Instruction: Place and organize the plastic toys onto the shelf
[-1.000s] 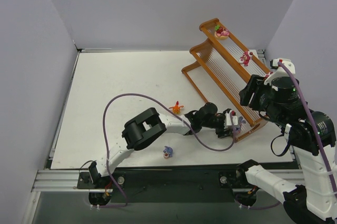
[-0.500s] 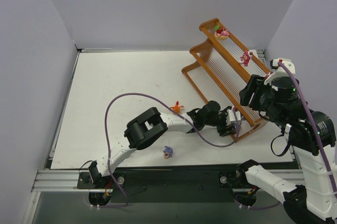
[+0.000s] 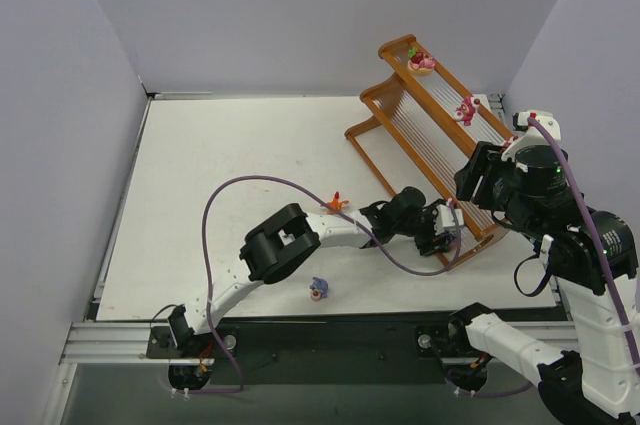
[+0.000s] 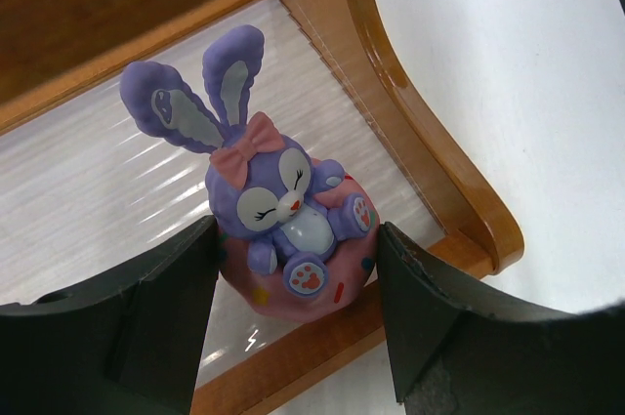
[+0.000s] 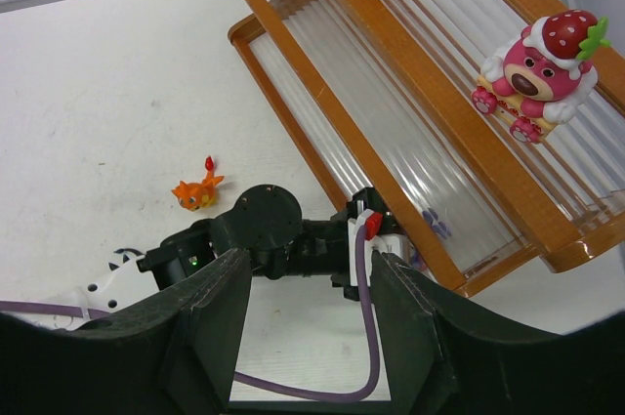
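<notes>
A purple bunny toy point(image 4: 283, 210) on a pink ring base is clamped between my left gripper's point(image 4: 298, 234) two black fingers. It hangs low over the white slats at the near end of the shelf's point(image 4: 430, 161) lowest tier. From above, the left gripper point(image 3: 447, 228) reaches across the shelf's point(image 3: 370, 160) front rim. Three pink toys point(image 3: 422, 61) point(image 3: 465, 108) stand on the top tier. An orange toy point(image 3: 336, 203) and a small purple toy point(image 3: 319, 289) lie on the table. My right gripper point(image 5: 311, 259) hovers open and empty, high over the left arm.
The left arm's purple cable point(image 3: 260, 183) loops over the table and under the wrist. The shelf stands slantwise at the far right, close to the right wall point(image 3: 590, 35). The white table top point(image 3: 220, 165) stretches left of it.
The left gripper has crept to the right and a little farther, carrying the purple bunny in over the lowest tier's rim. The right arm has not moved.
</notes>
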You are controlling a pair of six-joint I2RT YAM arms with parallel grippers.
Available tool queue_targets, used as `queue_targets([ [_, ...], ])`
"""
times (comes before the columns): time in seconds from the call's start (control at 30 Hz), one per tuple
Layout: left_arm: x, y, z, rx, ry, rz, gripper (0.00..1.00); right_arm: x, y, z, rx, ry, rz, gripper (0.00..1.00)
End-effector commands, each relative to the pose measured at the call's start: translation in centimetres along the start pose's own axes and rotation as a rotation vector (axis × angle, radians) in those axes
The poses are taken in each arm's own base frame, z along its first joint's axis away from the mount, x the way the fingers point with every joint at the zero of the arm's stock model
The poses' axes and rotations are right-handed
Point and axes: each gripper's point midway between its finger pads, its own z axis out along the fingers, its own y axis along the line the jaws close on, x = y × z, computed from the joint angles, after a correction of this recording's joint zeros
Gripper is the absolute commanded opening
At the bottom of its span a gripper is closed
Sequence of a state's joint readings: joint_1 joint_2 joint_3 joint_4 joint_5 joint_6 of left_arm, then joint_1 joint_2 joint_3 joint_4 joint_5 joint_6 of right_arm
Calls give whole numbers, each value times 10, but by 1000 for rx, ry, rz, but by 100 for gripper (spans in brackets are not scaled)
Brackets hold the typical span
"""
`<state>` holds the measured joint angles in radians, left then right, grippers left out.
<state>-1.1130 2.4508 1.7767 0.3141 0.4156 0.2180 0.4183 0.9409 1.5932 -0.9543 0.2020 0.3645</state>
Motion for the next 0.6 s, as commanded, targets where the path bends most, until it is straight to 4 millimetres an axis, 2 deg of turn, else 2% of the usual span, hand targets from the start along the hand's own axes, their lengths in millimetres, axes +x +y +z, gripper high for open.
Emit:
queue_targets([
  [0.0, -6, 1, 3, 14, 9, 28, 31, -1, -2, 4, 20, 6, -1, 52],
  [0.13, -12, 2, 3, 18, 14, 45, 33, -1, -1, 6, 20, 7, 0, 52],
  [0.57, -2, 2, 6, 46, 52, 36, 43, -5, -4, 7, 37, -8, -6, 52],
])
